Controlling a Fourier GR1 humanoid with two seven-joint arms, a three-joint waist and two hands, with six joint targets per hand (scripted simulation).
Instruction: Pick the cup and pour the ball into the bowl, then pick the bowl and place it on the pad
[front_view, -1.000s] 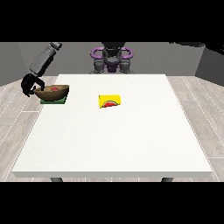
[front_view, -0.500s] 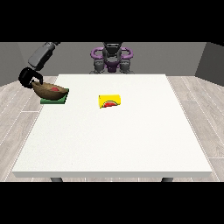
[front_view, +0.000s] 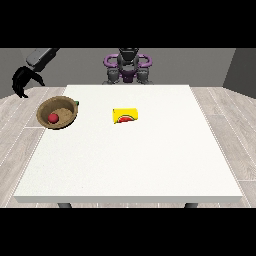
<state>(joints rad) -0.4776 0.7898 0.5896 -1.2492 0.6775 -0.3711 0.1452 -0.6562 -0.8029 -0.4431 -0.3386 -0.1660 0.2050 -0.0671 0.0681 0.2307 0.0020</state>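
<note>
A brown bowl (front_view: 58, 112) sits near the left edge of a white tabletop (front_view: 130, 160), with a red ball (front_view: 53, 118) inside it and a sliver of green pad (front_view: 76, 103) showing just behind its rim. A yellow cup (front_view: 125, 115) lies on its side near the tabletop's middle, well apart from the bowl. The robot hand (front_view: 22, 81) at the view's left hangs above the floor beyond the table's left edge, holding nothing, its fingers curving downward.

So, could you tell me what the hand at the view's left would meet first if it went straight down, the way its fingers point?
Probably the floor, not the table: the hand seems left of the bowl; depth is unclear.
</note>
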